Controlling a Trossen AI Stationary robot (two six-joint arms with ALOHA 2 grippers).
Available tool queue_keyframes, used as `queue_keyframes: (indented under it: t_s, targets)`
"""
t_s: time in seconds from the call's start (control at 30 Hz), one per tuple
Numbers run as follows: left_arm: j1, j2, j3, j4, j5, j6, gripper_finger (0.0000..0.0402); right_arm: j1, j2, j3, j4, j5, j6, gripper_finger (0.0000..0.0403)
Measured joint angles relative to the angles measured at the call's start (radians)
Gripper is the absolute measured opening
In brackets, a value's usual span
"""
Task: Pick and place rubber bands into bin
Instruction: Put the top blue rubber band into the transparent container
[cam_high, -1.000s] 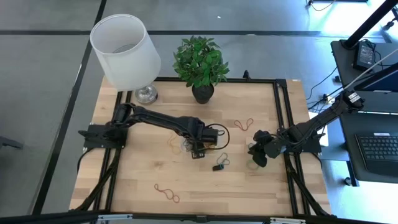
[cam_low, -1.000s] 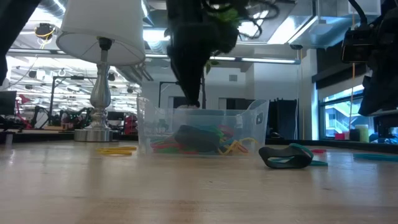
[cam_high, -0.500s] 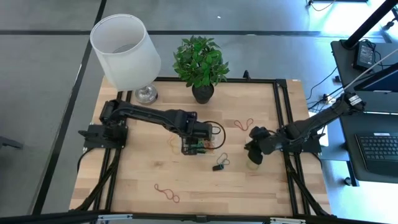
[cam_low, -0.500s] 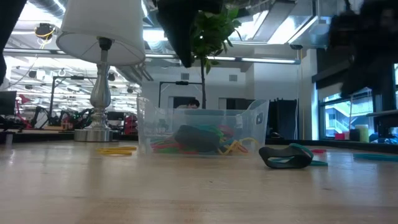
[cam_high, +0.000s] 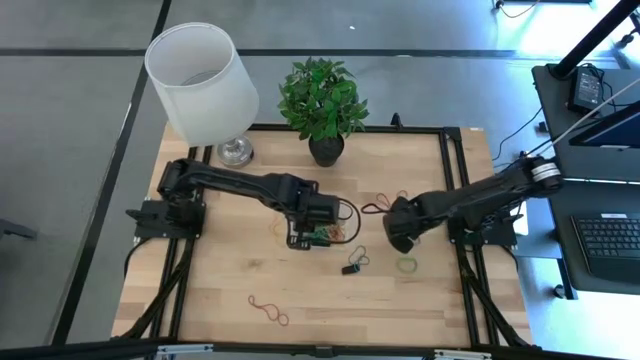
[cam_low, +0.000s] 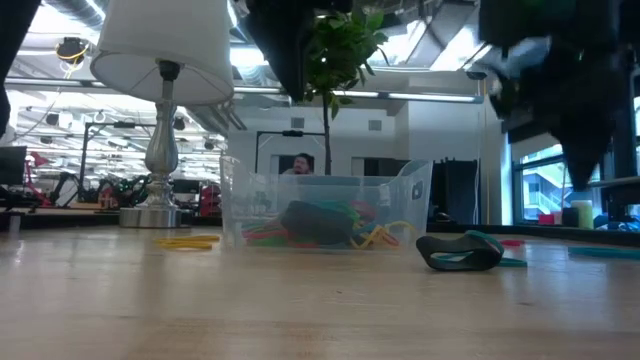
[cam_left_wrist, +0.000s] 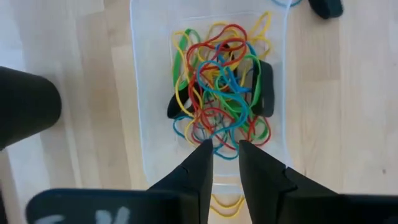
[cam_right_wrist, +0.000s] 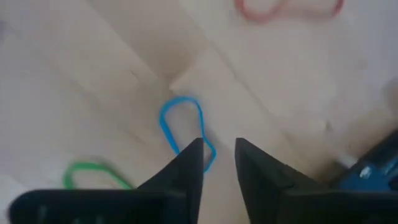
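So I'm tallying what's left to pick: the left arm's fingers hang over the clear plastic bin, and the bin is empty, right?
Not quite. The left arm's fingers do hang over the clear plastic bin, but the bin is not empty: it holds a tangle of red, green, yellow and blue rubber bands with two black loops among them. The left wrist view shows this.
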Motion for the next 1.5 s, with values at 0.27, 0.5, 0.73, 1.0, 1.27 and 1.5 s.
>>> queue_keyframes:
  t_s: [0.27, 0.5, 0.73, 1.0, 1.27, 1.5]
  targets:
    - [-0.001, -0.130, -0.198, 0.089, 0.062, -0.006, 0.0050, -0.018, 0.055, -0.071, 0.041, -0.062, 0.059, 0.0175]
    - [-0.008, -0.436, -0.641, 0.345, 0.071, -0.158, 0.0029, -0.017, 0.055, -0.149, 0.146, -0.097, 0.126, 0.0202]
    - [-0.035, -0.784, -0.958, 0.553, 0.063, -0.264, 0.0008, -0.017, 0.051, -0.248, 0.286, -0.106, 0.216, 0.0162]
    - [-0.035, -1.121, -1.181, 0.697, 0.003, -0.262, 0.0003, -0.012, 0.053, -0.250, 0.331, -0.112, 0.289, 0.0047]
    - [-0.035, -1.320, -1.302, 0.679, -0.014, -0.219, 0.0003, -0.013, 0.059, 0.033, 0.192, -0.019, 0.185, 0.0003]
    - [-0.035, -1.446, -1.389, 0.675, -0.014, -0.235, 0.0003, -0.013, 0.142, 0.438, 0.040, 0.130, 0.104, 0.0002]
